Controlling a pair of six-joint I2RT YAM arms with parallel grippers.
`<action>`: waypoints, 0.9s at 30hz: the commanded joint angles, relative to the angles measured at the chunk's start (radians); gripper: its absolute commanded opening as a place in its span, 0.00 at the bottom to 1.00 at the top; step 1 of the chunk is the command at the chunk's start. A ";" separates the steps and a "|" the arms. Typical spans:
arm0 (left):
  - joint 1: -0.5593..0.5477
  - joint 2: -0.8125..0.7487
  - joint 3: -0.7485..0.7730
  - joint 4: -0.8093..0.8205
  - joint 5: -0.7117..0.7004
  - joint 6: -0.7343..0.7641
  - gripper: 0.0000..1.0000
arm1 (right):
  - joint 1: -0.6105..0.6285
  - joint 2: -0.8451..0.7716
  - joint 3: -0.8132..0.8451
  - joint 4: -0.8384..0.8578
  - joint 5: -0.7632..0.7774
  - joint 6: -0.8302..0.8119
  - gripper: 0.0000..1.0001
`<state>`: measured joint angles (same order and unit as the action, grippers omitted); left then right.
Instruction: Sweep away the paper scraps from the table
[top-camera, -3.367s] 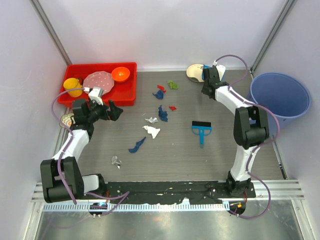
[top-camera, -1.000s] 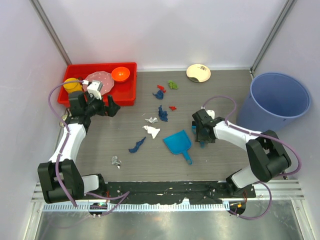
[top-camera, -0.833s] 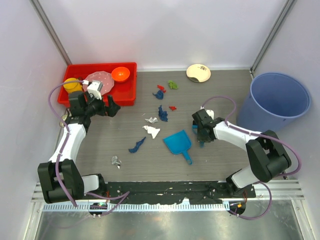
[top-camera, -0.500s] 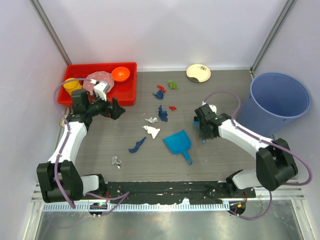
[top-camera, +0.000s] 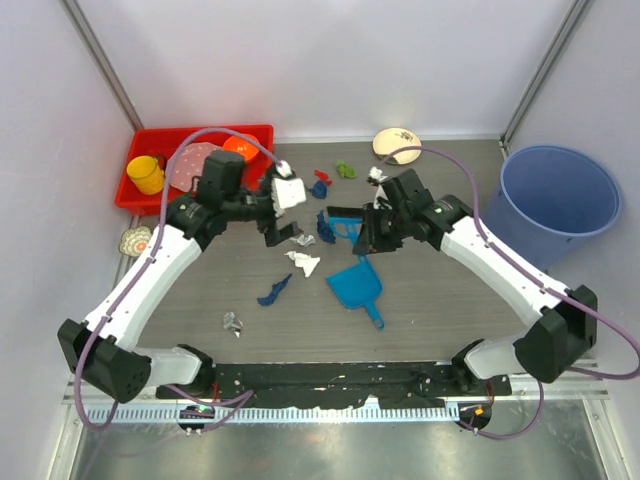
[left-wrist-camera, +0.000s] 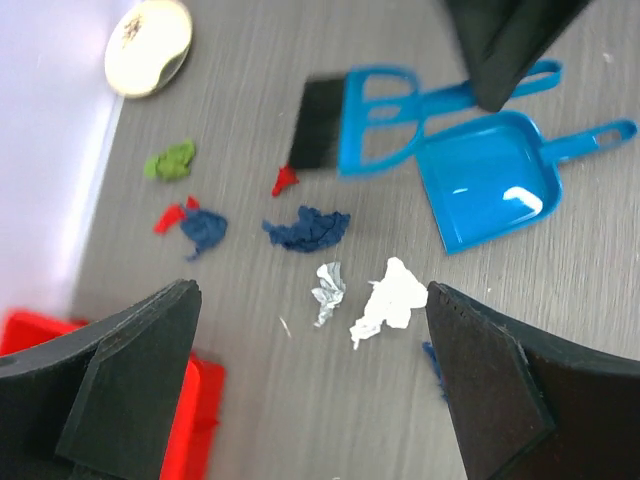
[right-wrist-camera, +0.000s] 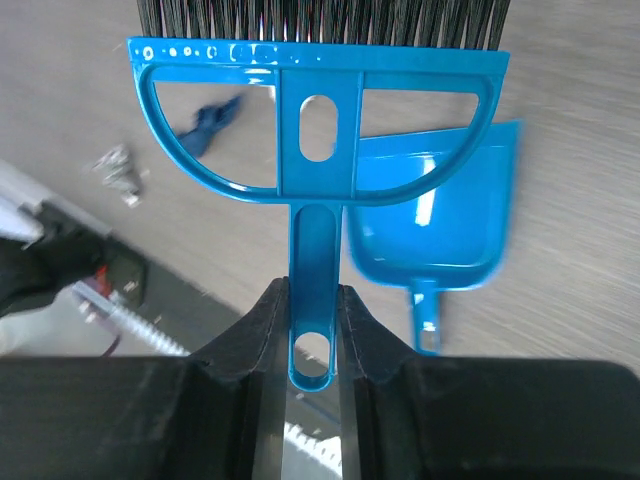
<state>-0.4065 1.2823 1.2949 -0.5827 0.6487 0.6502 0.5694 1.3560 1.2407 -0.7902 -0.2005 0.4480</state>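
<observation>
The right claw (right-wrist-camera: 313, 300) is clamped on the thin handle of the blue plastic hand brush (right-wrist-camera: 318, 110), with the black bristles pointing away from the wrist. The left claw (left-wrist-camera: 312, 300) stands wide apart and holds nothing, hovering over the scraps.

Just nearside of the brush, the blue plastic dustpan (top-camera: 355, 285) lies flat on the dark wood-grain worktop (top-camera: 450, 310).

The small crumpled paper scraps (left-wrist-camera: 308, 228) are scattered over the middle and far part of the worktop. Green, red and dark blue bits lie toward the far edge, and a silvery bit and a white bit (left-wrist-camera: 390, 300) lie side by side. Well apart from these, 2 more lie nearer the arm bases: a dark blue strip (top-camera: 272, 290) and a silvery bit (top-camera: 232, 322).

The scraps look very light and soft, so they will likely skid, roll or flutter ahead of the bristles rather than resist. They are for pushing, not gripping. The hold belongs on the brush handle — stiff, slick plastic, held near its end, so it may twist under sideways load. The dustpan also looks light and may slide when scraps are pushed against it; its straight handle is the place to steady it.

No brand, label or writing can be read.
</observation>
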 joint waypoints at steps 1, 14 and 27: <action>-0.129 0.012 0.104 -0.304 -0.149 0.362 1.00 | 0.026 0.063 0.100 0.006 -0.246 0.017 0.01; -0.146 0.041 0.103 -0.395 -0.064 0.641 0.99 | 0.075 0.169 0.192 -0.023 -0.379 0.038 0.01; -0.160 0.087 0.024 -0.238 -0.101 0.595 0.50 | 0.124 0.201 0.229 -0.004 -0.402 0.061 0.01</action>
<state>-0.5613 1.3598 1.3285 -0.8963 0.5255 1.2636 0.6777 1.5520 1.4227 -0.8093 -0.5686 0.5007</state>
